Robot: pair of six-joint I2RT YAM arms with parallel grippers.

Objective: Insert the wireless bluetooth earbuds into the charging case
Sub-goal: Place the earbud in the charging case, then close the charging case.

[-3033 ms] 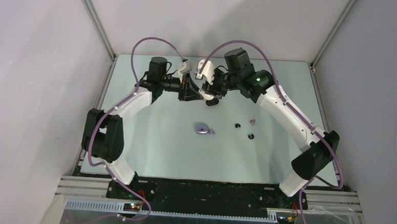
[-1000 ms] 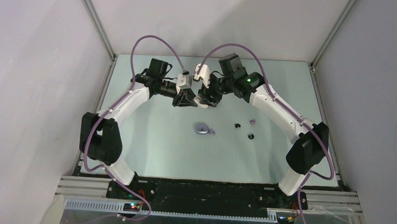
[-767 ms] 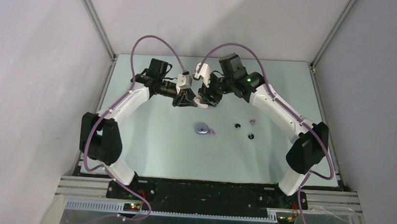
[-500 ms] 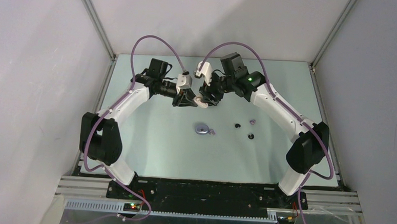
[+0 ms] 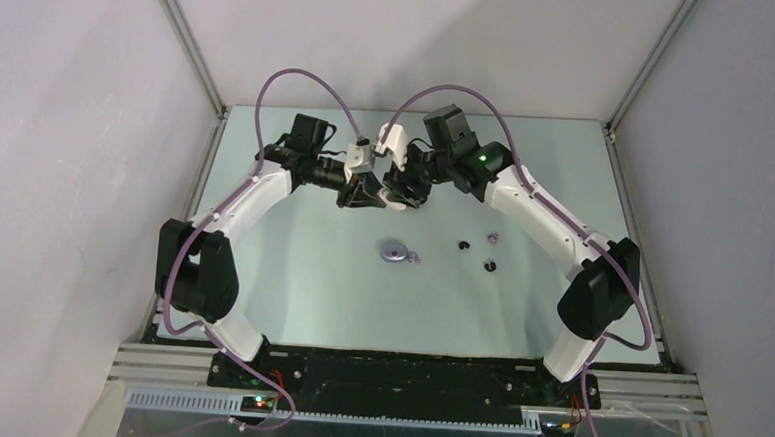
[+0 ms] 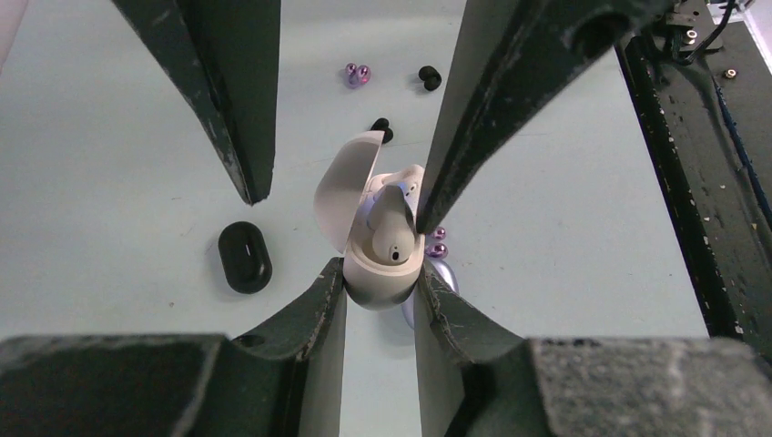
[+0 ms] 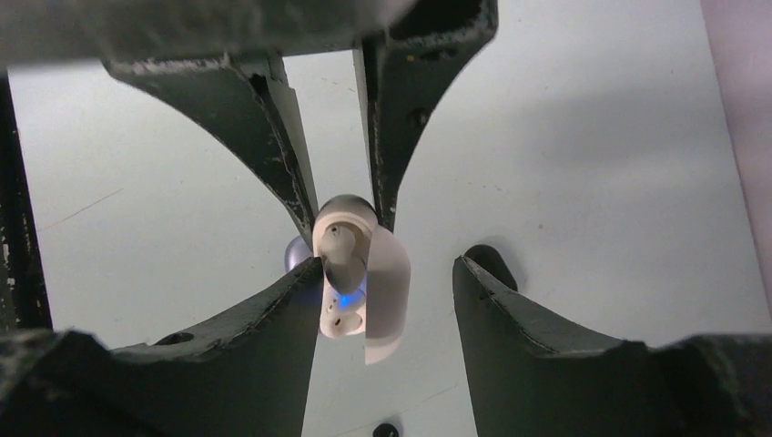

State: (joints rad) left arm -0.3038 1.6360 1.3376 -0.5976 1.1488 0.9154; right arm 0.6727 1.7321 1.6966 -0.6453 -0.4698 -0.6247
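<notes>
1. Left gripper [image 6: 380, 273] clamps the white charging case [image 6: 378, 291] above the table's [image 5: 309, 295] far middle. The right gripper [image 7: 387, 269] stands spread around it, grasping nothing.
2. On the table we see a black case [image 6: 244, 257], a lavender case [image 5: 394, 251], black earbuds [image 6: 429, 77] and lavender earbuds [image 6: 357, 74].
3. We see its lid [image 6: 344, 196] swung open and its mouth facing the right gripper, with a white earbud [image 6: 391, 235] seated lengthwise.
</notes>
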